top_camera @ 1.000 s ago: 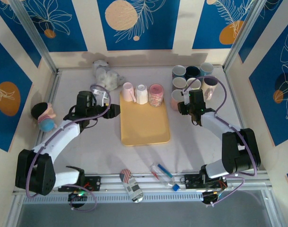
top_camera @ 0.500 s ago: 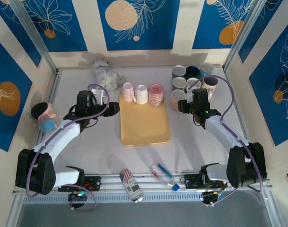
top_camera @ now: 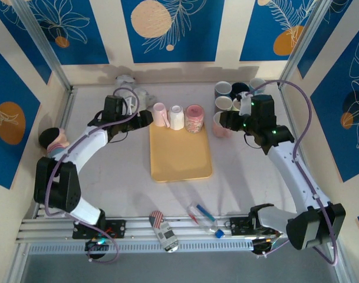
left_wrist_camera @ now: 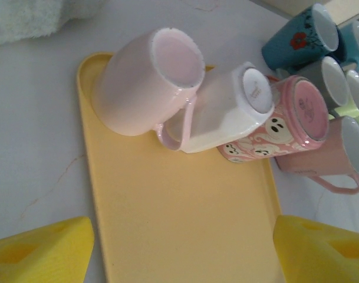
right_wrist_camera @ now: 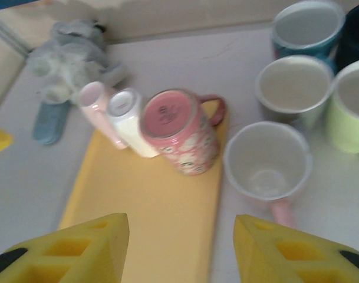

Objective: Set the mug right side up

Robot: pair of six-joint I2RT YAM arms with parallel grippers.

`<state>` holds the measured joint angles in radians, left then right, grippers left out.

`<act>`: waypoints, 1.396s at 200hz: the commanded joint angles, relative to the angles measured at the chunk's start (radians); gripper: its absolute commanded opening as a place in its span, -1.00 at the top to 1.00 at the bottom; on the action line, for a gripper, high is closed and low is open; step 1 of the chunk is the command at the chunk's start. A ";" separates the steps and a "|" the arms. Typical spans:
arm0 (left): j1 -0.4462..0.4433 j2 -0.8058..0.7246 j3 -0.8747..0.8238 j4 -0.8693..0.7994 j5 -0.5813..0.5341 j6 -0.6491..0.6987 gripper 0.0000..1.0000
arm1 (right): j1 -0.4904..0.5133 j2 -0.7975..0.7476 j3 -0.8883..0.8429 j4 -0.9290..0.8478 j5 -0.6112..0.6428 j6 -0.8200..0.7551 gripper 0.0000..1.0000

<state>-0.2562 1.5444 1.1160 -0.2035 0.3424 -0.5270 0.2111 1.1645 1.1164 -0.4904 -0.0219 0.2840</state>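
The grey bench carries a yellow tray at its middle. Along the tray's far end three mugs stand base-up, touching in a row: a pale pink mug, a white mug and a ghost-patterned mug. Just right of the tray, a cluster of upright mugs is partly hidden by the right arm in the top view, and the left wrist view cuts several off at its edge. A plush toy lies far left, blurred. The left pincer hovers just left of the pale pink mug, fingers spread wide, holding nothing. The right pincer likewise gapes empty near the ghost-patterned mug, its fingers cut off by the frame.
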 commanded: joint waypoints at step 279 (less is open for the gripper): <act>0.021 0.517 0.376 0.032 0.050 -0.136 0.02 | 0.185 0.482 0.408 -0.212 -0.199 0.193 0.04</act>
<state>-0.2424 2.0403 1.4841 -0.1150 0.3878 -0.7418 0.3870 1.6337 1.4933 -0.6708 -0.2134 0.4999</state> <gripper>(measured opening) 0.513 0.482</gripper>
